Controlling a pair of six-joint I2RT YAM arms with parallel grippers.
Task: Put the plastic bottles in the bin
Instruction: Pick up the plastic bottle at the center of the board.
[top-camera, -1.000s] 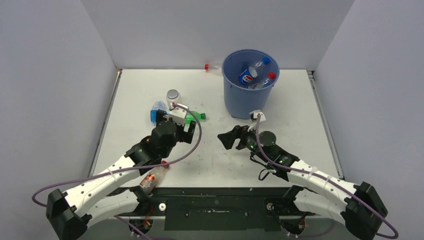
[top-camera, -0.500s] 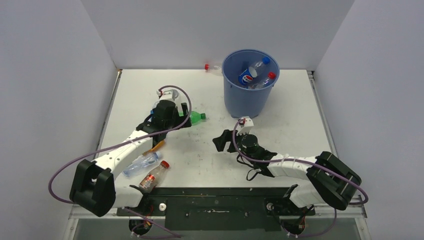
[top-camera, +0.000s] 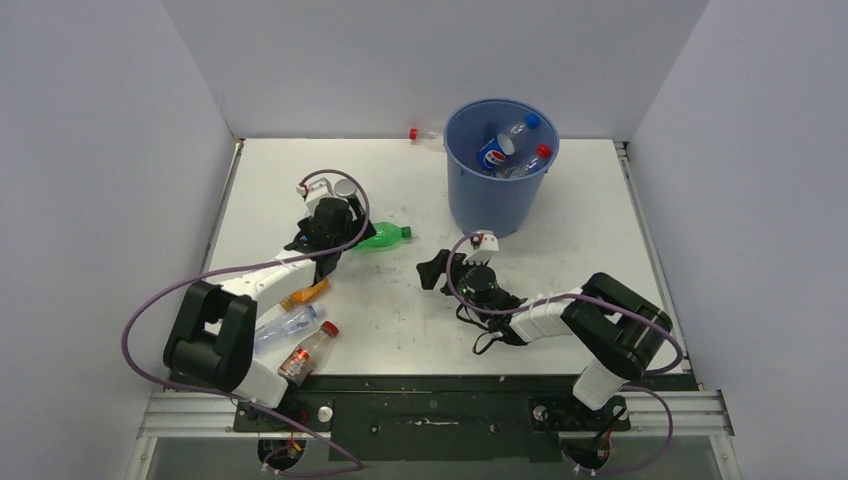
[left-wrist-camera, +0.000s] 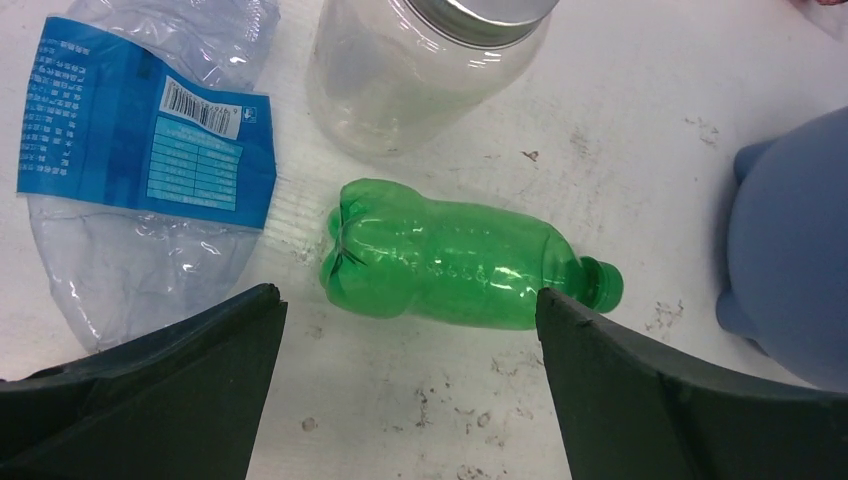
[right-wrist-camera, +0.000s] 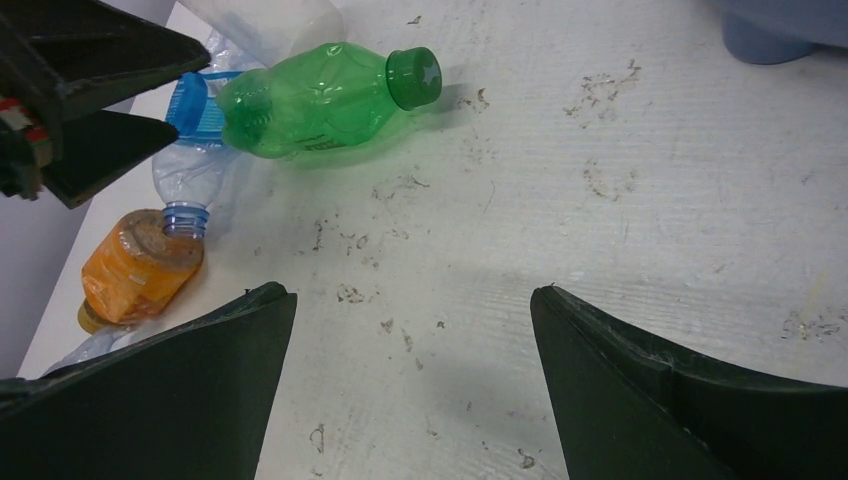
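1. Both hands are standing wide open and holding nothing. Left hand (left-wrist-camera: 407, 300) is hovering over the green bottle (left-wrist-camera: 450, 265). Right hand (right-wrist-camera: 412, 292) is hovering low over bare table (top-camera: 580, 200), on the cap side of that bottle.
2. Green bottle is lying on its side left of the bin (top-camera: 490, 200), with its cap pointing toward the bin. A jar (left-wrist-camera: 430, 70) with a metal lid is standing just beyond it. A crushed blue-labelled bottle (left-wrist-camera: 140, 150) is lying near its base. Both are looking apart from it.
3. 2 bottles are already lying inside the bin. Others are waiting out on the table: an orange bottle (right-wrist-camera: 135, 270), a clear bottle (top-camera: 285, 325) and a red-labelled bottle (top-camera: 308, 352) by the left arm, and a red-capped bottle (top-camera: 425, 134) at the far edge.
4. Step in hand, as I am reading it: the left hand is lining up to pick the green bottle. In the left wrist view the bottle is running lengthwise from finger to finger, so closing now would be pinching base against cap.
5. Doing it well is meaning turning the wrist until the fingers are closing across the belly. They should be coming down clear of the jar and the crushed bottle.
6. Thin plastic is likely buckling under a hard squeeze, so closing gently is the safer course.
7. Right hand is sitting close, so it should be waiting aside to avoid a clash.
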